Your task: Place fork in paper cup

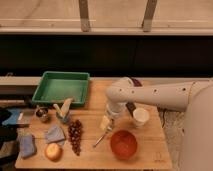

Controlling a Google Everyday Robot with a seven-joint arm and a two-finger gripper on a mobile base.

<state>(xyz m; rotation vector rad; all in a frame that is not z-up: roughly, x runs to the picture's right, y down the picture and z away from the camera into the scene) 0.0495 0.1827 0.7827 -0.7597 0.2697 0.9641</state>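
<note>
Gripper (106, 124), jaws spread, just above fork (100, 140) lying on table (152, 142); paper cup (141, 116) upright near orange bowl (123, 144).

The fork (100, 139) is silvery metal, the paper cup (141, 116) matt white paper, the table (150, 150) matt light wood. The gripper (106, 123), smooth cream plastic, hangs with jaws apart just above the fork; the orange bowl (123, 144) is glossy.

green tray (61, 87) back-left | grapes (75, 135) beside blue cloth (55, 134) | apple (53, 151) front-left | orange bowl (123, 144) front-right
</note>
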